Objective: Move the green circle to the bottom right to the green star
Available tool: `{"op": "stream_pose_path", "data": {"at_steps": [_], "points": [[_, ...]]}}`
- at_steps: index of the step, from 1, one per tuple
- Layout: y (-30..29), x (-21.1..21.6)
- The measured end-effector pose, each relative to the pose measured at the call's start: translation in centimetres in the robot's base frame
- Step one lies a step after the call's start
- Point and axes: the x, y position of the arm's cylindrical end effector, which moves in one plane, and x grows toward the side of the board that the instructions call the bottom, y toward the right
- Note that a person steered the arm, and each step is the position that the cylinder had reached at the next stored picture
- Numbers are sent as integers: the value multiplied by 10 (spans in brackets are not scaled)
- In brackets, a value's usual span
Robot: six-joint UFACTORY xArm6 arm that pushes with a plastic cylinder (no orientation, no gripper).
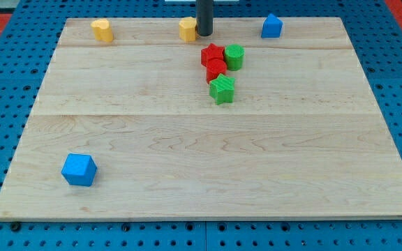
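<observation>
Overhead, my tip (205,33) rests at the wooden board's (187,153) twelve o'clock edge, touching a yellow block (188,29) at its nine o'clock. No claw exists, only a rod. The green circle (234,56) sits at the tip's five o'clock, beside the red star (213,54). The green star (222,89) lies at the circle's seven o'clock.

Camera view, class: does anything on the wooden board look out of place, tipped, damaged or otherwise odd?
Nothing stands out. All blocks sit flat on the board. The green circle, two red blocks and the green star are bunched together. My tip stands beside a yellow block at the view's top.
</observation>
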Motion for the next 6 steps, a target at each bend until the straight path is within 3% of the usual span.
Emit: {"op": "stream_pose_path", "data": {"at_steps": [2,3,4,5,6], "points": [[50,47],[93,102],[117,223],[58,327],[-36,374]]}}
